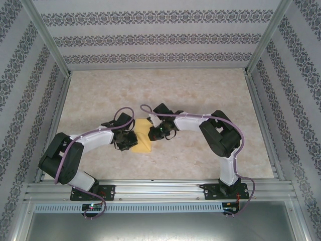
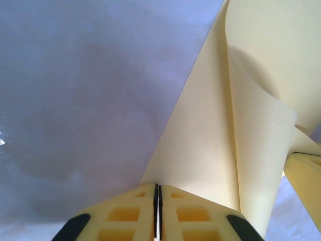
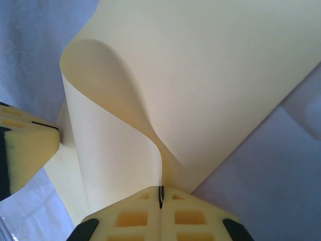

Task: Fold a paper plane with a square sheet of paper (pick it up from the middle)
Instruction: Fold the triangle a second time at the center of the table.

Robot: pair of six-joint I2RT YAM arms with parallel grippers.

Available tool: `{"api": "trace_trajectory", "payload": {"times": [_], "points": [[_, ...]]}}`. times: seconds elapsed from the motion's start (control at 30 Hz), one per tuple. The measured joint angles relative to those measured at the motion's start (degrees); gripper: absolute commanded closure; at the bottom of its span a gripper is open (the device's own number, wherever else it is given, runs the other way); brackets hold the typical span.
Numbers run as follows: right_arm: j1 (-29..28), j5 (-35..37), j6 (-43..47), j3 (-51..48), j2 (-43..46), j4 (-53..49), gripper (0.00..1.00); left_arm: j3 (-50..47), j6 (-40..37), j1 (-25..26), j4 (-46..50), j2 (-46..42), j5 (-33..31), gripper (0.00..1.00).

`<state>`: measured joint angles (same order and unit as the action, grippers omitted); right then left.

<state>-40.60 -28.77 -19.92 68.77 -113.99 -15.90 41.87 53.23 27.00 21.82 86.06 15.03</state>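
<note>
The square sheet of paper point(image 1: 143, 136), plain yellow, lies mid-table between my two grippers. It bows up in a loose curl point(image 3: 115, 100) and shows no sharp crease. My left gripper point(image 1: 131, 140) meets its left edge. In the left wrist view the left gripper point(image 2: 158, 187) has its pads a hair apart, and the sheet point(image 2: 200, 140) runs out from their tip. My right gripper point(image 3: 161, 190) is shut on a pinched ridge of the sheet point(image 3: 210, 65). The left fingers point(image 3: 27, 150) touch the sheet's left edge. The paper plane is not folded yet.
The tabletop point(image 1: 200, 95) is pale and marbled, with metal rails and patterned walls on three sides. The right arm point(image 1: 220, 135) bends in from the right and the left arm point(image 1: 70, 150) from the left. A right finger point(image 2: 306, 170) shows at the left wrist view's edge.
</note>
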Motion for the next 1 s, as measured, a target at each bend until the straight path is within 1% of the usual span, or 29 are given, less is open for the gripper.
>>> {"api": "trace_trajectory", "payload": {"times": [0.13, 0.2, 0.3, 0.33, 0.43, 0.57, 0.77, 1.0], "points": [[0.00, 0.00, 0.00, 0.13, -0.09, -0.20, 0.99, 0.02, -0.66, 0.00, 0.66, -2.34, -0.35, 0.83], [0.00, 0.00, 0.00, 0.22, -0.11, -0.26, 0.98, 0.04, -0.81, 0.00, 0.90, -3.67, -0.37, 0.87], [0.00, 0.00, 0.00, 0.39, -0.20, -0.48, 0.98, 0.04, -0.81, 0.00, 0.70, -5.70, -0.46, 0.96], [0.00, 0.00, 0.00, 0.39, -0.20, -0.46, 0.98, 0.04, -0.55, 0.00, 0.22, -6.27, -0.24, 0.97], [0.00, 0.00, 0.00, 0.39, -0.22, -0.48, 0.98, 0.04, 0.31, -0.13, -3.28, -6.84, 1.40, 1.00], [0.00, 0.00, 0.00, 0.48, -0.28, -0.57, 0.98, 0.02, 2.32, -0.24, -8.59, -6.80, 3.63, 1.00], [0.00, -0.02, 0.00, 0.48, -0.31, -0.57, 0.98, 0.00, 4.90, -0.48, -15.52, -2.91, 6.32, 1.00], [0.00, -0.02, 0.00, 0.48, -0.31, -0.57, 0.98, 0.00, 6.40, -0.48, -20.20, 3.26, 9.01, 1.00]]}}
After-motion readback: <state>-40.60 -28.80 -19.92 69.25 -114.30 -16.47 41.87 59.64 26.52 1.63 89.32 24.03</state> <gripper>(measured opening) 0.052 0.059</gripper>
